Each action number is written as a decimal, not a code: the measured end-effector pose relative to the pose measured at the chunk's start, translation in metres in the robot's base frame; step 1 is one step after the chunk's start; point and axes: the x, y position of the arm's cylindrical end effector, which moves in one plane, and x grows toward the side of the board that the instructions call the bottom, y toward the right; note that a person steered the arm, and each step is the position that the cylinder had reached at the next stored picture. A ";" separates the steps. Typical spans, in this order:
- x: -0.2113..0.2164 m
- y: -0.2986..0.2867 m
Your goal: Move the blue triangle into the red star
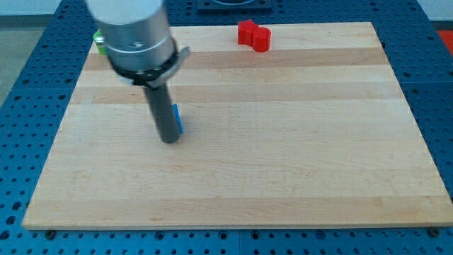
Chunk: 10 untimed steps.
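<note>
The blue triangle lies on the wooden board at the view's left of centre, mostly hidden behind my rod. My tip rests on the board just left of and touching or nearly touching the blue block. The red star sits near the board's top edge, right of centre, with a second red block pressed against its right side. The star is far up and to the right of the blue triangle.
A green block peeks out at the board's top left corner, largely hidden behind the arm's grey body. Blue perforated table surface surrounds the board on all sides.
</note>
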 end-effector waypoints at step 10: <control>-0.068 0.083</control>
